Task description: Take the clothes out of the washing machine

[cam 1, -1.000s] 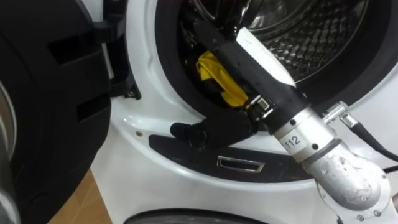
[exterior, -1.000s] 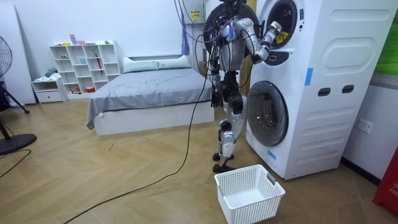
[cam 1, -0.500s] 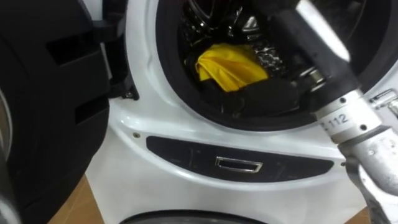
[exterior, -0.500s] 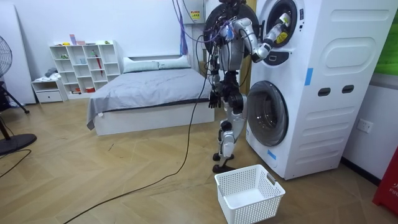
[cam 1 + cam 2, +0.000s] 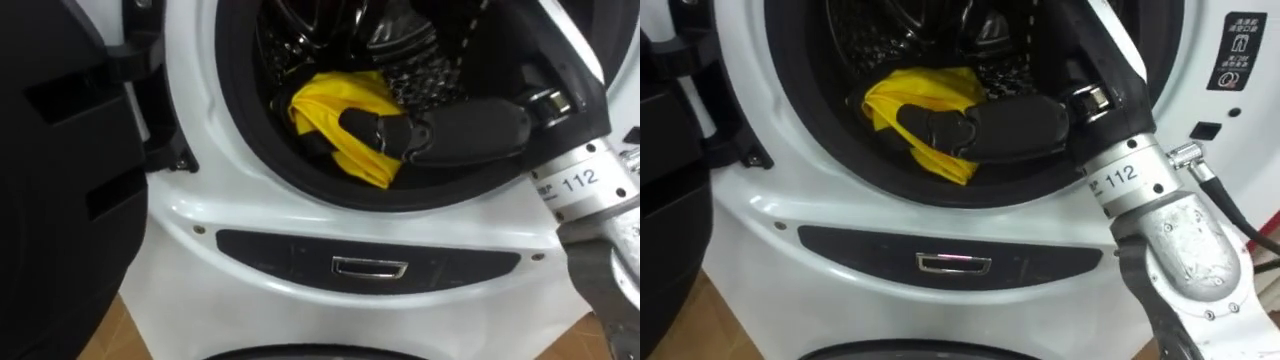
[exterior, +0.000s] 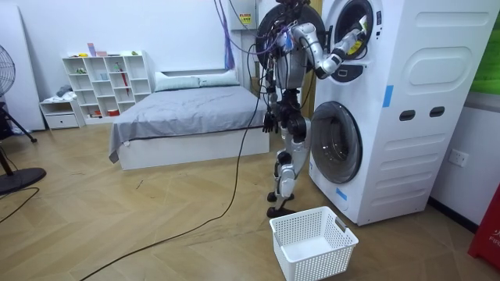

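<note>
Yellow cloth (image 5: 318,102), right hand (image 5: 440,138) now open over it

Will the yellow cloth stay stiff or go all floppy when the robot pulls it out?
Probably floppy: the cloth lies crumpled in folds in the drum, and one end droops below the right hand. It looks thin, so it is likely light. A loose end may drag on the seal coming out.
</note>
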Robot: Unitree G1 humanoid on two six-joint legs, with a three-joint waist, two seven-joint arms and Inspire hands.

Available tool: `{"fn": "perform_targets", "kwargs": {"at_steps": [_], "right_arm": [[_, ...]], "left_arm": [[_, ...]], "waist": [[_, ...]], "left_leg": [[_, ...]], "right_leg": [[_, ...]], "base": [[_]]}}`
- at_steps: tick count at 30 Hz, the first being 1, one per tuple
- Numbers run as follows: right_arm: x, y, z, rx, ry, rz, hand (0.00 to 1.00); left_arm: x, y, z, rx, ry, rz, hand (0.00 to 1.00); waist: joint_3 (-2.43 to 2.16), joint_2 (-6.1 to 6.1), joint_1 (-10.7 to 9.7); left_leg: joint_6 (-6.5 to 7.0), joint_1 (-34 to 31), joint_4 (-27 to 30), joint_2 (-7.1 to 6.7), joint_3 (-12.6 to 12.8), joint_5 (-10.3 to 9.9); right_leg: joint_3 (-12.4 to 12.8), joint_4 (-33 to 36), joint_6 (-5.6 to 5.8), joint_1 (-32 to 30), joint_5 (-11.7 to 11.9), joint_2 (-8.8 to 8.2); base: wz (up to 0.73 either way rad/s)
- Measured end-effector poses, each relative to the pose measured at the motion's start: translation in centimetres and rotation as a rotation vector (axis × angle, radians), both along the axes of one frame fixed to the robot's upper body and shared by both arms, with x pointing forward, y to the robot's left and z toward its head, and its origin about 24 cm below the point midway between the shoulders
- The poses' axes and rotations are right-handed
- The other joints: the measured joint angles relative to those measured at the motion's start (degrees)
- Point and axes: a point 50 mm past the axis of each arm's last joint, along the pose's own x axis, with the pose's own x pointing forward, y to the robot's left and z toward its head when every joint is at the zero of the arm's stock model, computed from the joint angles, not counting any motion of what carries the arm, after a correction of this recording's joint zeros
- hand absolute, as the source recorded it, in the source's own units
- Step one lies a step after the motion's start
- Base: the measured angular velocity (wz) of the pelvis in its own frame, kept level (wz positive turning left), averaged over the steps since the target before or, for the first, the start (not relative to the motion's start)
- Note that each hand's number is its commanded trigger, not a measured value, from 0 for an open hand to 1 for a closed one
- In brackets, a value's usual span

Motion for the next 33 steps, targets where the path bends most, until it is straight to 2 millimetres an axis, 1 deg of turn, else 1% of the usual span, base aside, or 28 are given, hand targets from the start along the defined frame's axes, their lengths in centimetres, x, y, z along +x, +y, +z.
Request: {"fn": "perform_targets", "kwargs": {"at_steps": [4,6,8,9,10,12,14,15,16,21,22,24,27,30,31,33], "right_arm": [[0.3,-0.2,-0.4,-0.013,0.018,-0.018,0.0],[0.7,-0.3,-1.1,-0.038,0.056,-0.018,0.0],[1.0,-0.5,-1.6,-0.06,0.087,-0.007,0.0],[1.2,-0.6,-1.9,-0.073,0.105,0.0,0.0],[1.4,-0.6,-2.3,-0.087,0.125,0.01,0.0],[1.7,-0.8,-2.7,-0.112,0.154,0.023,0.0],[1.9,-0.6,-3.5,-0.142,0.188,0.045,0.0],[2.1,-0.4,-4.1,-0.166,0.217,0.067,0.0],[2.3,-0.7,-4.4,-0.172,0.238,0.067,0.0],[3.0,-1.5,-5.2,-0.198,0.281,0.057,0.0],[3.1,-1.6,-5.3,-0.212,0.288,0.052,0.0],[3.2,-1.8,-5.5,-0.239,0.295,0.037,0.0],[3.4,-2.0,-5.6,-0.275,0.299,0.03,0.0],[3.4,-2.3,-5.6,-0.321,0.295,0.018,0.0],[3.4,-2.3,-5.5,-0.345,0.292,0.013,0.0],[3.4,-2.4,-5.5,-0.396,0.286,-0.002,0.0]], "left_arm": [[-0.5,0.0,0.0,-0.003,0.026,0.007,0.0],[-0.6,-0.1,0.0,-0.01,0.041,-0.002,0.0],[-0.6,0.0,0.0,-0.02,0.041,-0.002,0.0],[-0.6,0.0,0.0,-0.021,0.039,-0.003,0.0],[-0.5,0.2,0.1,-0.018,0.036,-0.004,0.0],[-0.3,0.3,0.1,-0.024,0.03,-0.008,0.0],[-0.3,0.2,0.1,-0.033,0.04,-0.014,0.0],[-0.3,0.2,0.1,-0.034,0.049,-0.021,0.0],[-0.3,0.1,0.0,-0.038,0.054,-0.021,0.0],[-0.4,0.1,0.0,-0.044,0.074,-0.017,0.0],[-0.2,0.1,0.0,-0.048,0.073,-0.018,0.0],[0.1,0.1,0.0,-0.055,0.075,-0.02,0.0],[0.2,0.1,0.0,-0.061,0.083,-0.023,0.0],[0.1,0.1,0.0,-0.063,0.09,-0.019,0.0],[0.1,0.0,0.0,-0.067,0.092,-0.018,0.0],[0.2,0.1,0.0,-0.078,0.087,-0.017,0.0]], "waist": [[0.06,0.28,-0.03],[0.2,0.5,0.18],[0.17,0.43,0.63],[0.18,0.26,0.96],[-0.01,-0.08,1.15],[0.02,-0.68,1.72],[-0.06,-1.26,1.97],[-0.06,-1.61,2.41],[-0.03,-1.83,3.13],[0.03,-1.94,4.22],[0.07,-2.01,4.71],[0.19,-2.23,4.97],[0.22,-2.31,4.8],[0.22,-2.32,4.81],[0.23,-2.34,4.81],[0.2,-2.41,4.82]], "left_leg": [[0.35,-0.01,0.62,-0.39,-0.7,-0.26],[0.57,0.89,0.58,-0.5,-0.7,-0.39],[0.67,1.33,0.44,-0.57,-0.95,-0.45],[0.69,1.53,0.35,-0.58,-0.98,-0.44],[0.73,1.56,0.37,-0.59,-0.99,-0.47],[0.72,1.53,0.45,-0.58,-0.99,-0.48],[0.71,1.54,0.56,-0.6,-1.12,-0.48],[0.69,1.55,0.67,-0.59,-1.16,-0.49],[0.65,1.56,0.89,-0.57,-1.15,-0.58],[0.64,1.57,1.79,-0.57,-1.49,-1.01],[0.63,1.57,1.83,-0.59,-1.54,-1.0],[0.47,1.49,1.98,-0.64,-1.78,-1.1],[0.25,0.53,3.18,-1.0,-3.11,-1.26],[0.25,-0.11,3.88,-1.28,-3.6,-1.24],[0.28,-0.36,4.13,-1.42,-3.73,-1.23],[0.56,-0.78,4.59,-1.46,-3.86,-1.15]], "right_leg": [[0.24,0.15,0.47,0.4,-0.26,-0.09],[0.42,0.23,0.93,1.23,-0.19,-0.24],[1.18,0.4,1.06,1.48,-0.26,-0.25],[1.09,0.86,1.19,1.48,-0.33,-0.21],[1.07,0.84,1.2,1.52,-0.33,-0.07],[0.97,0.84,1.21,1.55,-0.33,-0.05],[0.89,0.84,1.21,1.68,-0.32,0.01],[0.88,0.84,1.2,1.76,-0.31,0.05],[0.88,0.82,1.18,1.86,-0.3,0.09],[0.77,0.83,1.13,2.35,-0.27,0.22],[0.77,0.84,1.12,2.37,-0.26,0.21],[0.77,0.85,1.08,2.39,-0.23,0.24],[0.88,0.8,1.07,2.27,-0.23,0.46],[0.71,0.6,1.01,2.17,-0.26,0.47],[0.37,0.37,0.71,2.17,-0.36,0.33],[-0.01,-0.31,0.67,2.3,-0.35,0.17]], "base": [[0.07],[0.05],[0.0],[0.0],[0.0],[0.0],[0.02],[0.0],[0.0],[0.01],[0.04],[0.04],[0.15],[0.13],[0.1],[0.11]]}}
